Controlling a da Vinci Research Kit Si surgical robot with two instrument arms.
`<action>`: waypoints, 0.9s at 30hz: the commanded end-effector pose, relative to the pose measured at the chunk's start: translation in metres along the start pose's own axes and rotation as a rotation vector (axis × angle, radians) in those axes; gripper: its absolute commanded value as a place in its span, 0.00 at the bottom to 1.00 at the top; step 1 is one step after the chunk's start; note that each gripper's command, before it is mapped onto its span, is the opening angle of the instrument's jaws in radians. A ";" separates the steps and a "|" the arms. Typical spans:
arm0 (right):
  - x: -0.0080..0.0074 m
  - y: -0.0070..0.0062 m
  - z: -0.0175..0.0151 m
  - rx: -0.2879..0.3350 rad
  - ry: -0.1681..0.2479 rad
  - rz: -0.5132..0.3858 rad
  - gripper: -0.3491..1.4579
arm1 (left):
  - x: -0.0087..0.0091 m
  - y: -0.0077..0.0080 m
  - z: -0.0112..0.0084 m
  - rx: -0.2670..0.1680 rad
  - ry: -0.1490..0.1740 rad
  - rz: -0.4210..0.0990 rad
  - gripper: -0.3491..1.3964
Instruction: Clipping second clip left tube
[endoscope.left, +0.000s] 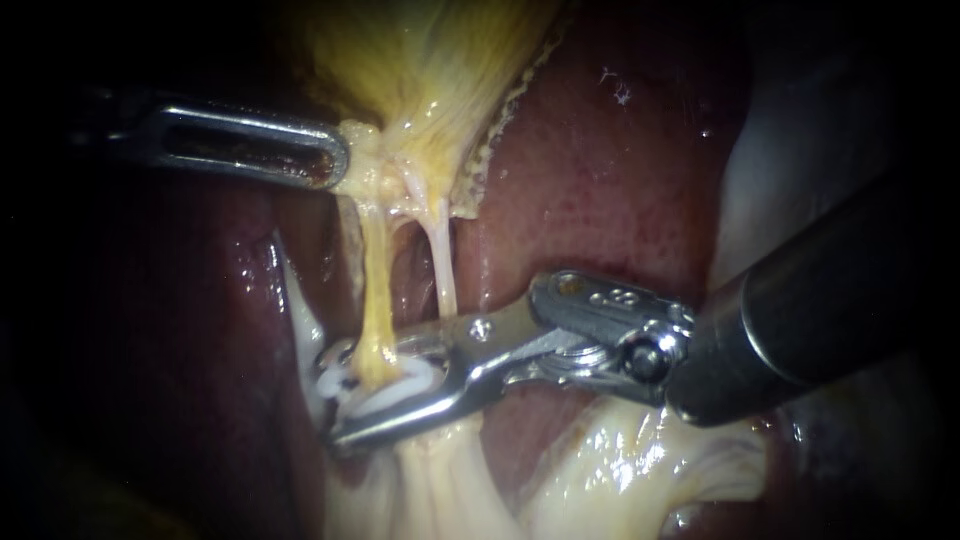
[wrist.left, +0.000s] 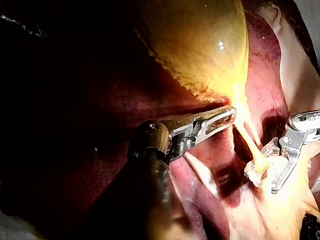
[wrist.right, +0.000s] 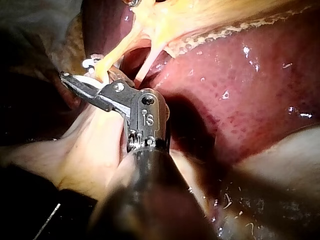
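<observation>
Nearest the endoscope: pale glistening tissue (endoscope.left: 620, 470) is lying in folds along the lower edge, under the right tool's dark shaft (endoscope.left: 830, 300).

Right tool (endoscope.left: 335, 395) is coming in from the right and reaching across to the foot of the left tube (endoscope.left: 375, 290). Its jaws are standing a little apart and carrying a white clip (endoscope.left: 405, 385) between them, both jaws bearing on it. The clip is curving around the left tube low down, just where the tube is running into the pale tissue. Right wrist view is showing the same: the tube is crossing between the jaws close to their tips.

Right tube (endoscope.left: 442, 265), thinner and whiter, is running just beside the left one, outside the clip, passing behind the upper jaw.

Farther up, both tubes are meeting at the narrow lower end of the yellow gallbladder (endoscope.left: 430, 60). Left tool (endoscope.left: 340, 165) is coming in from the left, its slotted jaws closed on the gallbladder at that narrow end; both tubes are standing taut and straight.

Behind everything, dark red liver (endoscope.left: 600, 170) is filling the background, wet and catching light.
</observation>
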 end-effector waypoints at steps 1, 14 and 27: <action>0.0001 -0.0001 0.0000 0.000 0.000 0.001 0.37 | 0.0000 0.0000 0.0000 0.000 0.000 0.000 0.00; 0.0005 -0.0001 -0.0005 0.002 0.002 0.098 0.13 | 0.0000 0.0000 0.0000 0.000 0.000 0.000 0.00; 0.0001 -0.0001 -0.0006 -0.126 -0.014 0.125 0.00 | 0.0000 0.0000 0.0000 0.000 0.000 0.000 0.00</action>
